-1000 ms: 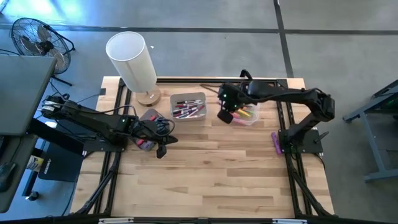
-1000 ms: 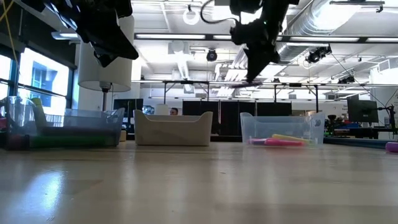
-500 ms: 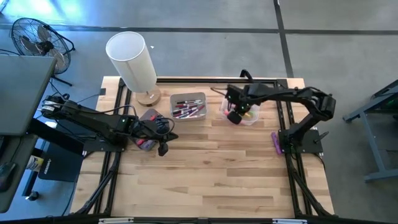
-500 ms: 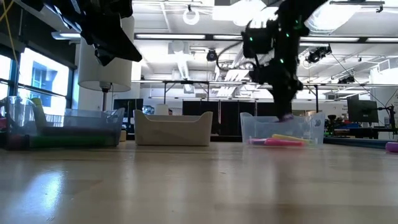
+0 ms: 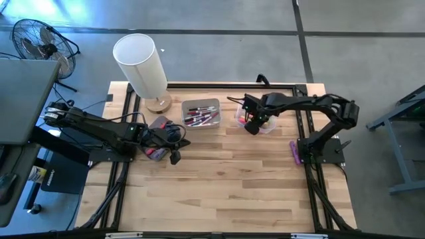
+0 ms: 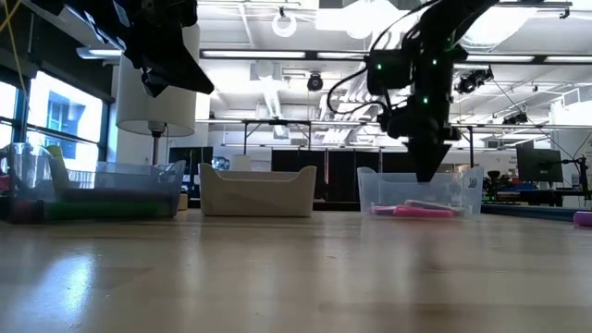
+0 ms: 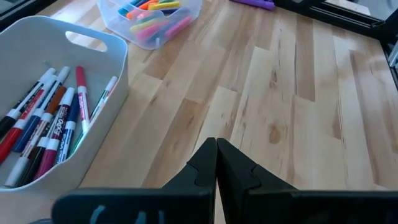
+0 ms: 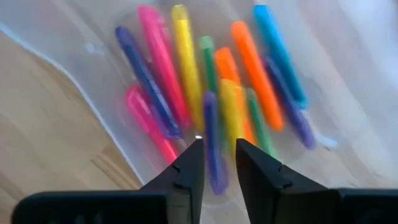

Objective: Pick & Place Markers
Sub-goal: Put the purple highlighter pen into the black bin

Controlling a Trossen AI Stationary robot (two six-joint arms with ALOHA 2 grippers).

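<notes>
Right now the right gripper [image 8: 216,163] hangs over the clear bin [image 5: 264,126], fingers parted astride a purple marker [image 8: 211,134] lying among highlighters [image 8: 186,68], its length running twelve to six. Left gripper [image 7: 216,163] is clenched, empty, above the table [image 5: 226,186].

the right tool [image 5: 253,125] now sits lower, down inside the clear bin [image 5: 268,126] rather than above its left edge. its fingers, pinched together a second ago, now stand slightly apart over a purple marker [image 8: 211,134] among the others.
</notes>
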